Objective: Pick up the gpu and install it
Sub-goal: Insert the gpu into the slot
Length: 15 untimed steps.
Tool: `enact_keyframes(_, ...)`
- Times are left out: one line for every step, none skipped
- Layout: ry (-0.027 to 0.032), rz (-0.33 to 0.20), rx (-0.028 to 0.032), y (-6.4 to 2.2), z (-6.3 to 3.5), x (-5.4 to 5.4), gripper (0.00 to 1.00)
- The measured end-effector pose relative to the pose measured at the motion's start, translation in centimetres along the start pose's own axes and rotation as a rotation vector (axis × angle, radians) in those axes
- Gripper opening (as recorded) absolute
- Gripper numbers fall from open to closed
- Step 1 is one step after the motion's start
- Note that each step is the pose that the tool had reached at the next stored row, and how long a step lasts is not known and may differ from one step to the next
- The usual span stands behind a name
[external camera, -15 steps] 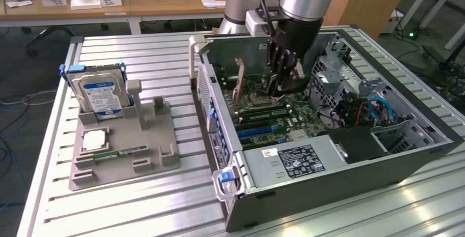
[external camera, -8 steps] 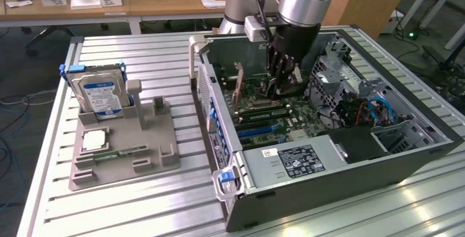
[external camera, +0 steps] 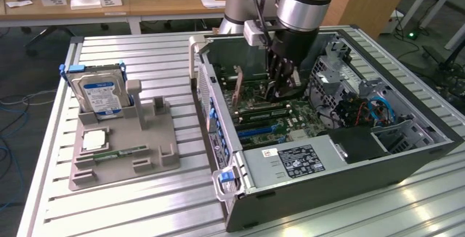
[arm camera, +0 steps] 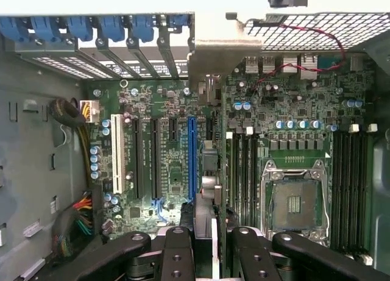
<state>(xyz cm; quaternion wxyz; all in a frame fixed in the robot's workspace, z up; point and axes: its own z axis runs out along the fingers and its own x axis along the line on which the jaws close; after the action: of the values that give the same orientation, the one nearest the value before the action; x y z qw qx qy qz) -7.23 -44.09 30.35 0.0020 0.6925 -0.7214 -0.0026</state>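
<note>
Slatted metal table [external camera: 145, 204] carries, at the exterior view's left, a grey holder [external camera: 156, 139] with a hard drive [external camera: 98, 92] standing in it and a memory stick [external camera: 120, 153] lying flat. Its other cradles hold no card. To the right lies the open case [external camera: 341, 177], with 1 arm reaching down into it. The gripper [external camera: 282, 87] hangs low over the motherboard [arm camera: 292, 141]. In the wrist view its 2 fingers [arm camera: 177, 250] are closed on the upper edge of the gpu [arm camera: 208, 171], which is seen edge-on. The card stands on edge, square to the motherboard, just beside the blue slot [arm camera: 192, 159] on the CPU-socket side. Its long axis runs parallel to the expansion slots, from the gripper to the case's rear wall. The silver bracket [arm camera: 216, 55] points at that wall, near the slot covers. Judgement: pick-up is done and the install step is in hand. Whether the contact edge has entered its slot cannot be told. The next move calls for a straight push toward the board. The card must be kept parallel to the slot, with the bracket lined up on the rear opening.
</note>
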Motion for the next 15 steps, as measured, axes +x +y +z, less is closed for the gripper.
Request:
enact_keyframes(0.0001,0.000,-0.0002,0.00,0.08,0.0,0.28)
enact_keyframes(0.0003,0.000,-0.0005,0.00,0.15,0.0,0.28)
enact_keyframes(0.0003,0.000,-0.0008,0.00,0.23,0.0,0.28)
enact_keyframes(0.0004,0.000,-0.0011,0.01,0.30,0.0,0.28)
enact_keyframes(0.0004,0.000,-0.0014,0.01,0.38,0.0,0.28)
enact_keyframes(0.0004,0.000,-0.0017,0.01,0.46,0.0,0.28)
enact_keyframes(0.0005,0.000,-0.0021,0.01,0.55,0.0,0.28)
enact_keyframes(0.0006,0.000,-0.0025,0.02,0.64,0.0,0.28)
enact_keyframes(0.0005,0.000,-0.0037,0.02,0.70,0.0,0.28)
enact_keyframes(0.0006,0.000,-0.0054,0.02,0.78,0.0,0.28)
enact_keyframes(0.0007,0.000,-0.0070,0.02,0.87,0.0,0.28)
enact_keyframes(0.0008,0.000,-0.0083,0.02,0.95,0.0,0.28)
enact_keyframes(0.0009,0.000,-0.0094,0.02,1.04,0.0,0.28)
enact_keyframes(0.0009,0.000,-0.0102,0.02,1.13,0.0,0.28)
enact_keyframes(0.0010,0.000,-0.0103,0.02,1.17,0.0,0.28)
